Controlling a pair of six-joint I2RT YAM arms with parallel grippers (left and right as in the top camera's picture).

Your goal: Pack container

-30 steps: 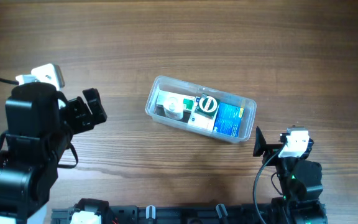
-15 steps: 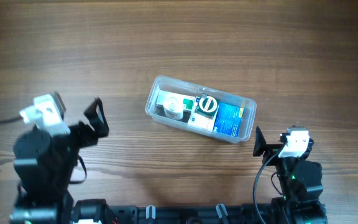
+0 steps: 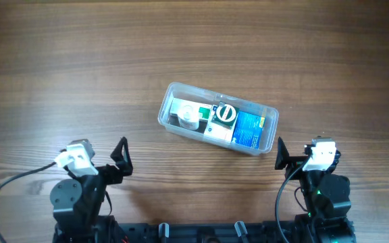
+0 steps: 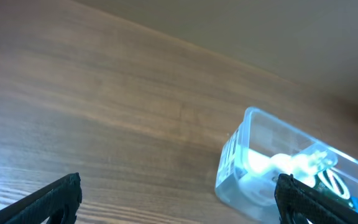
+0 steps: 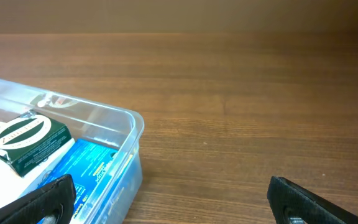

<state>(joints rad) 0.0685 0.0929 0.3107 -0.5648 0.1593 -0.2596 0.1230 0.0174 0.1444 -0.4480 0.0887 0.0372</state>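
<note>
Wooden table [image 3: 194, 54], left and right fingers [image 3: 121, 159] about equally far forward

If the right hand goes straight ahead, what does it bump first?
Probably the near corner of the clear plastic rectangular tub, which lies ahead of the left edge of the right hand; depth is unclear.

Both arms are showing matt black housings with rounded joints. The left arm [image 3: 80, 202] is carrying a white camera block [image 3: 75, 156] on its wrist, and a black cable [image 3: 5, 189] is looping off it to the left. The right arm [image 3: 327, 196] is wearing a similar white block [image 3: 321, 154], with thin black wires [image 3: 288, 192] curving beside it and a small green light [image 3: 315, 196] glowing on its body. The left tool [image 4: 178, 198] and right tool [image 5: 179, 198] are showing black, grainy, wedge-shaped fingers [image 4: 48, 199].
</note>
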